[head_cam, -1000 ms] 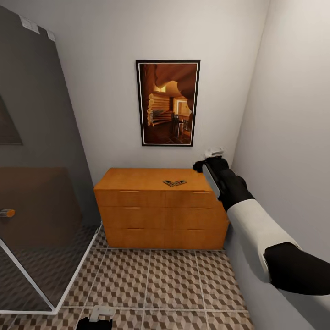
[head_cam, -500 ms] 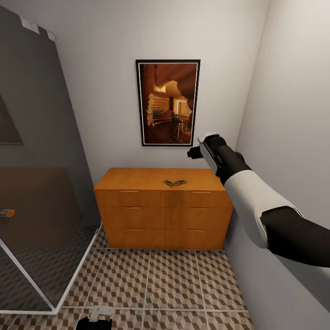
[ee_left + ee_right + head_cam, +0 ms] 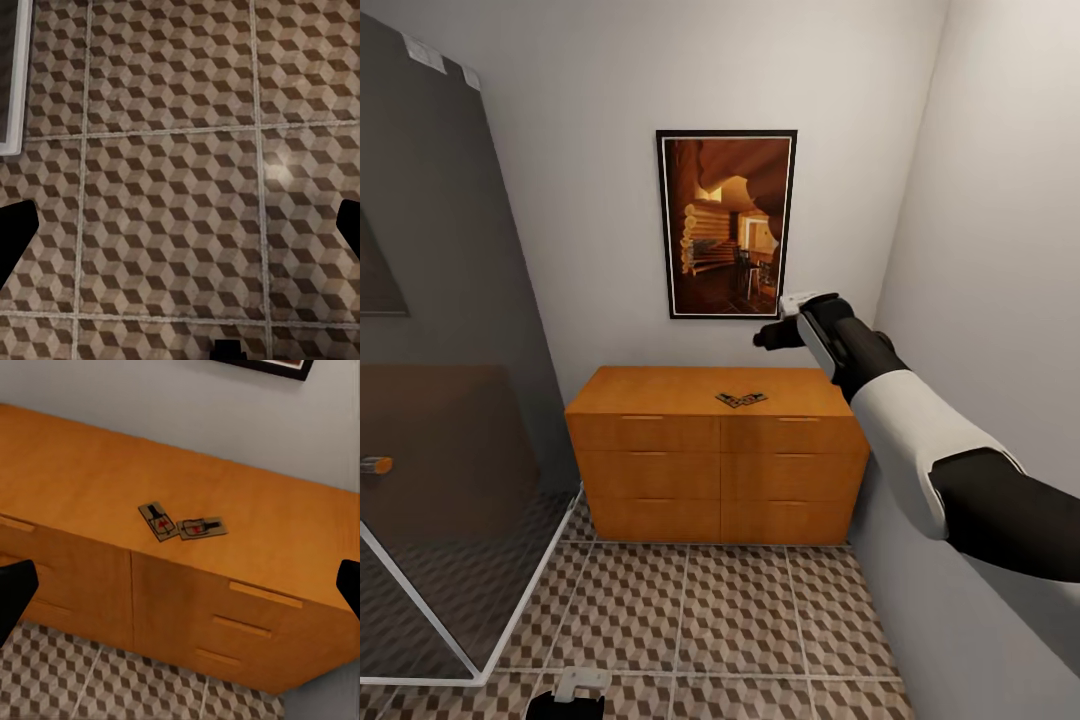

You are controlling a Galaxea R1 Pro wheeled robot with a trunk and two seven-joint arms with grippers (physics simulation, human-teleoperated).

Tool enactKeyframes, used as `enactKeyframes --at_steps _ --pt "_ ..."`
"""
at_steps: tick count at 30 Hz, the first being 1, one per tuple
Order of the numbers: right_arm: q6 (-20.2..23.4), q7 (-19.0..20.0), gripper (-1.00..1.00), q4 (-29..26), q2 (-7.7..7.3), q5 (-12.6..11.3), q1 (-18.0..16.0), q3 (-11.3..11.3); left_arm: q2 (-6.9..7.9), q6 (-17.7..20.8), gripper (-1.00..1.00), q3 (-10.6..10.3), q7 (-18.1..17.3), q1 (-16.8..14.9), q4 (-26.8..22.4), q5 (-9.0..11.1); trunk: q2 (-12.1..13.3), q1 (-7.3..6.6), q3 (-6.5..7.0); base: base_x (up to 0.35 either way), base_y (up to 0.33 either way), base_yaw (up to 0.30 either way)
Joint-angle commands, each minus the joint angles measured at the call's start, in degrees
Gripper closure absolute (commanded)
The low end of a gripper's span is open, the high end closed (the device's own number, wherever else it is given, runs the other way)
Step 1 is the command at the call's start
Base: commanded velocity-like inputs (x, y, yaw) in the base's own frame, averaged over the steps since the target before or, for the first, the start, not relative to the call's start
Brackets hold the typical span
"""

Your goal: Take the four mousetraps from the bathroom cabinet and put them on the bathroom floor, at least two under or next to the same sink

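While the right arm (image 3: 905, 430) is reaching out from the robot, the right gripper (image 3: 792, 322) is hanging in the air above the right end of the cabinet (image 3: 715, 455), well apart from its top and close to the lower right corner of the framed picture (image 3: 726, 224) on the wall behind the cabinet. In the right wrist view, the two dark fingertips (image 3: 15, 592) are showing at opposite edges of the frame, so the jaws are standing wide apart and are holding nothing.

Two mousetraps (image 3: 741, 400) are lying flat on the cabinet top, right of its middle and nearer its front edge than the wall. In the right wrist view the mousetraps (image 3: 181, 523) are touching at one corner and are forming a shallow V, each showing dark wire and a red spot. No more traps are lying with them. All the cabinet drawers are sitting closed.

The bathroom floor (image 3: 735, 620) is spreading out in front of the cabinet, and a glass shower enclosure (image 3: 440, 400) is standing to the cabinet's left.

The left gripper (image 3: 575, 692) is hanging low over the floor, well in front of the cabinet. In the left wrist view its dark fingertips (image 3: 13, 236) are also sitting at opposite edges over bare tiles (image 3: 172, 202), so it too is spread wide and empty.
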Motion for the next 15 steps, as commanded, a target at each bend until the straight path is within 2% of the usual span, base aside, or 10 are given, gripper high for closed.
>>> enactKeyframes --at_steps 1,7,11,13,15 --pt "0.22 0.36 -1.00 -0.03 -0.10 -0.42 -0.08 0.40 -0.04 -0.29 -1.00 -0.47 0.02 -0.08 0.18 0.39 -0.13 0.04 -0.13 0.000 0.000 0.000" --pt "0.22 4.71 -1.00 -0.03 -0.47 -0.34 -0.03 2.05 -0.01 -0.29 -1.00 -0.45 0.02 -0.08 0.18 0.39 -0.13 0.04 -0.13 0.000 0.000 0.000" --pt "0.14 8.28 -1.00 0.04 -0.66 -0.33 -0.03 4.35 0.04 -0.29 -1.00 -0.51 0.02 -0.08 0.18 0.39 -0.13 0.04 -0.13 0.000 0.000 0.000" --pt "0.14 9.07 -1.00 0.05 -0.68 -0.33 -0.03 4.81 0.04 -0.29 -1.00 -0.50 0.02 -0.08 0.18 0.39 -0.13 0.04 -0.13 0.000 0.000 0.000" --pt "0.10 12.07 -1.00 0.05 -0.73 -0.33 -0.03 5.92 0.09 -0.29 -1.00 -0.46 0.02 -0.08 0.18 0.39 -0.13 0.04 -0.13 0.000 0.000 0.000"
